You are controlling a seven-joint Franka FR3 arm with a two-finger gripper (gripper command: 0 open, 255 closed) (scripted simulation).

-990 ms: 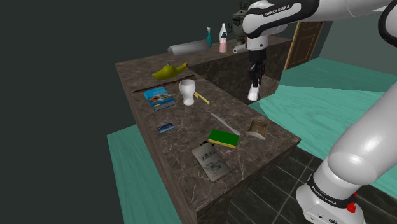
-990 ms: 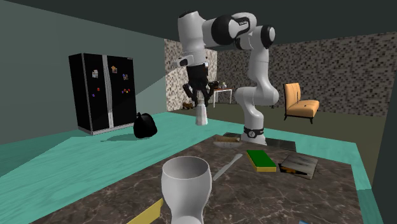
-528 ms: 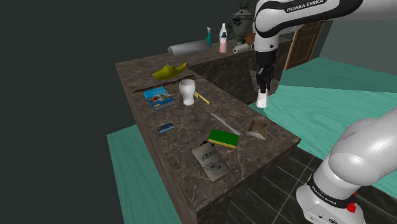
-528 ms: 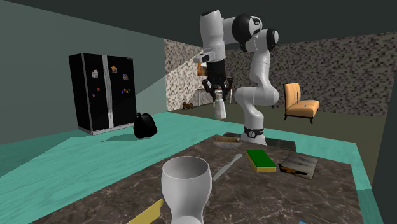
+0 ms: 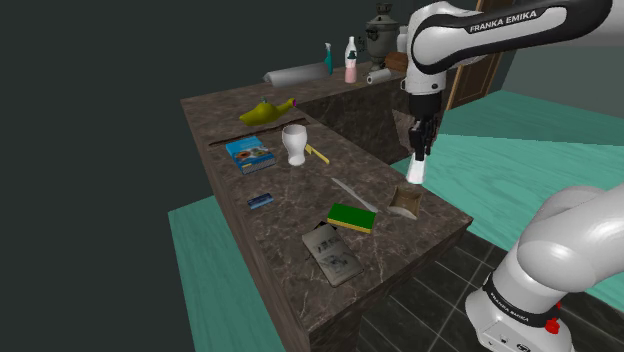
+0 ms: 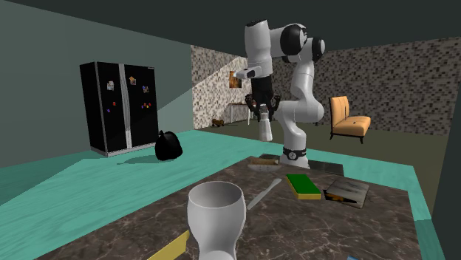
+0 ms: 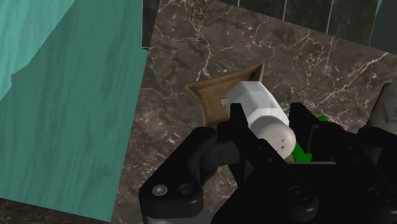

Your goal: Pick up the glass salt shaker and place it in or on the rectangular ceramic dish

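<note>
White salt shaker (image 5: 413, 172) clamped in gripper (image 5: 415, 157) over brown dish (image 5: 404, 201) (arm (image 5: 500, 20): FRANKA EMIKA).

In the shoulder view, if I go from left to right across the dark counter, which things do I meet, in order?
blue book → white cup → green block → brown rectangular dish. The white shaker, held in the gripper, overlaps the dish in this view, so I leave it out.
</note>
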